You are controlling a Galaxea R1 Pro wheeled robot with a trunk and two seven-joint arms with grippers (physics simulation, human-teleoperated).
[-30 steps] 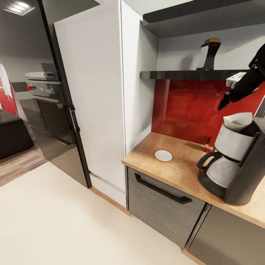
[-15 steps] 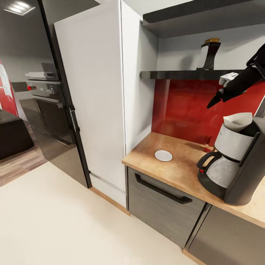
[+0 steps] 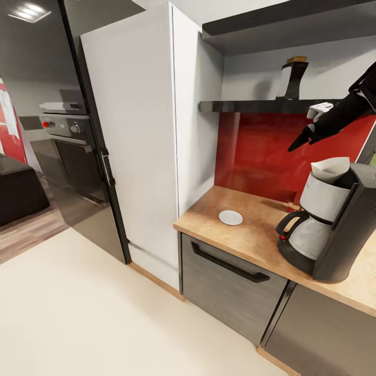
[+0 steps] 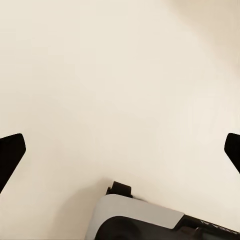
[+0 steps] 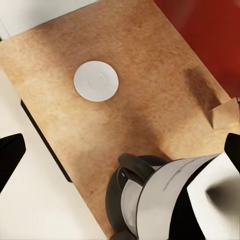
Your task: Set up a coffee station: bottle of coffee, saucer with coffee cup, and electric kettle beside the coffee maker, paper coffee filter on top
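Note:
The coffee maker (image 3: 334,230) stands on the kitchen countertop (image 3: 245,237) at the right, and the paper coffee filter (image 3: 330,168) sits in its top. Left of it lies the white saucer (image 3: 231,217). The bottle of coffee (image 3: 291,78) stands on the glossy black kitchen shelf (image 3: 256,106). My right gripper (image 3: 297,144) hangs open and empty below the shelf, above and left of the machine. In the right wrist view it (image 5: 120,150) looks down on the saucer (image 5: 96,81), the coffee maker (image 5: 160,200) and the filter (image 5: 220,192). My left gripper (image 4: 120,150) is open over cream floor.
A tall white cabinet (image 3: 141,130) bounds the countertop's left end, with a black fridge (image 3: 83,156) and an oven (image 3: 65,125) beyond. A red backsplash (image 3: 261,151) runs behind. A thicker dark shelf (image 3: 282,26) hangs above. A grey drawer front (image 3: 230,292) sits below.
My right gripper has moved left, away from the filter on the coffee maker. The head view has shifted slightly. Filter, saucer and bottle stay put.

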